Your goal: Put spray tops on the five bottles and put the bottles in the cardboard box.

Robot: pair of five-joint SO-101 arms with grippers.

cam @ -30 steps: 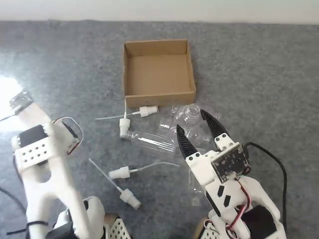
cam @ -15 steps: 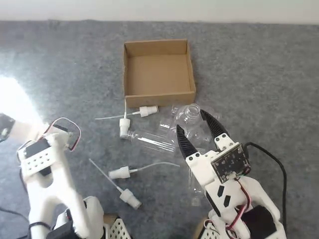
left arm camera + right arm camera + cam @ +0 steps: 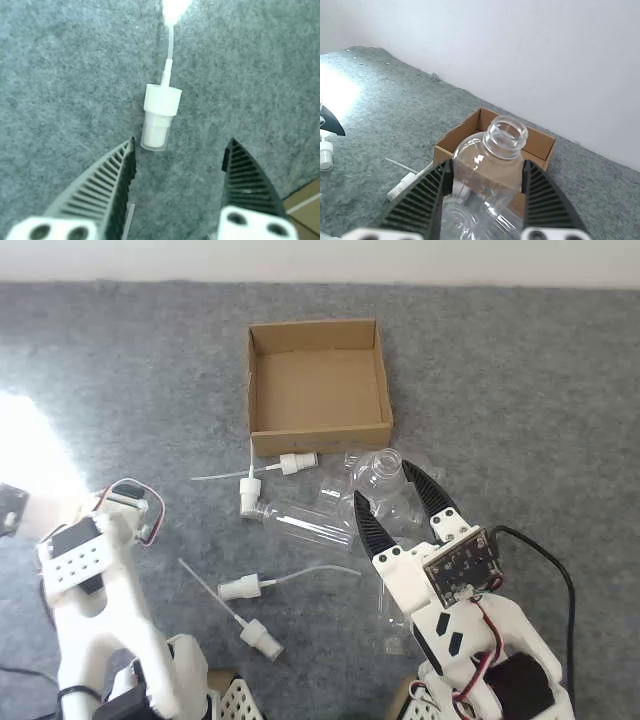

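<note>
Step judged in hand: fetching a top; near the grey felt table's (image 3: 520,390) left edge the left gripper (image 3: 180,145) hangs wide open, empty, over a white plastic spray top (image 3: 160,112) and must next descend and close on its collar. Mid-table, the right gripper (image 3: 487,166) clamps a clear uncapped plastic bottle (image 3: 506,136). Count: five tops, one empty brown cardboard box (image 3: 320,438) toward the far edge; the overlapping bottles cannot be counted.

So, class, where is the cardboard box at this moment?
In the high view the cardboard box sits at the table's far middle, just beyond the loose spray tops and clear bottles.
</note>
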